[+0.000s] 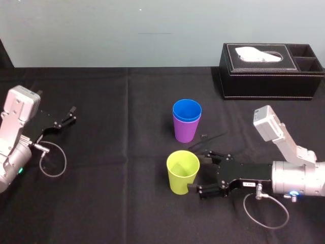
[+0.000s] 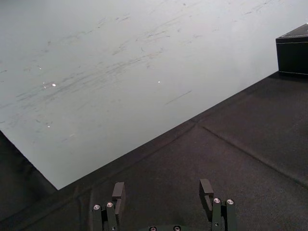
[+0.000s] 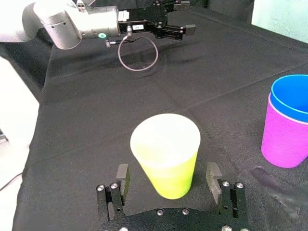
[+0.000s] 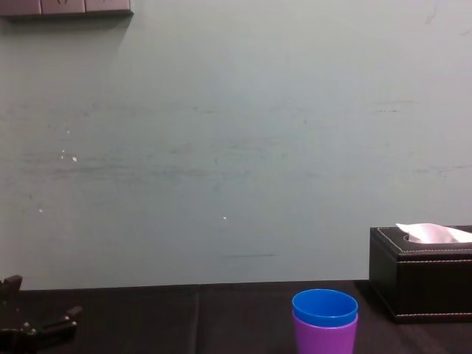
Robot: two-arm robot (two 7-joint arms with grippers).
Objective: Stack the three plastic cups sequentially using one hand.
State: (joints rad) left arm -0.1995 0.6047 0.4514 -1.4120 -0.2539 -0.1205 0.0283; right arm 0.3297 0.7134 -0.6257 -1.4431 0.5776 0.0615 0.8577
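**Right gripper brackets the yellow-green cup, fingers spread**

On the head view we note the right gripper (image 1: 199, 174) low over the black-clothed table (image 1: 117, 203), reaching in from 3 o'clock of the yellow-green cup (image 1: 183, 172). Its two slim fingers are spread, one on either side of the cup. The right wrist view shows the same gripper (image 3: 168, 172) with a gap between each finger and the cup (image 3: 167, 154) wall, so nothing is pinched. The cup stands upright, mouth up.

The blue cup (image 1: 187, 110) is nested inside the purple cup (image 1: 186, 130), with just its rim band above the purple lip. This upright pair stands near the yellow-green cup, at about 12 o'clock of it, and the two do not touch.

A black tissue box (image 1: 271, 71) sits at about 2 o'clock of the pair, toward the far table edge.

The left gripper (image 1: 71, 115) is well apart, at 9 o'clock of the pair. Its fingers are spread and holding nothing, as we confirm on the left wrist view (image 2: 162, 188).
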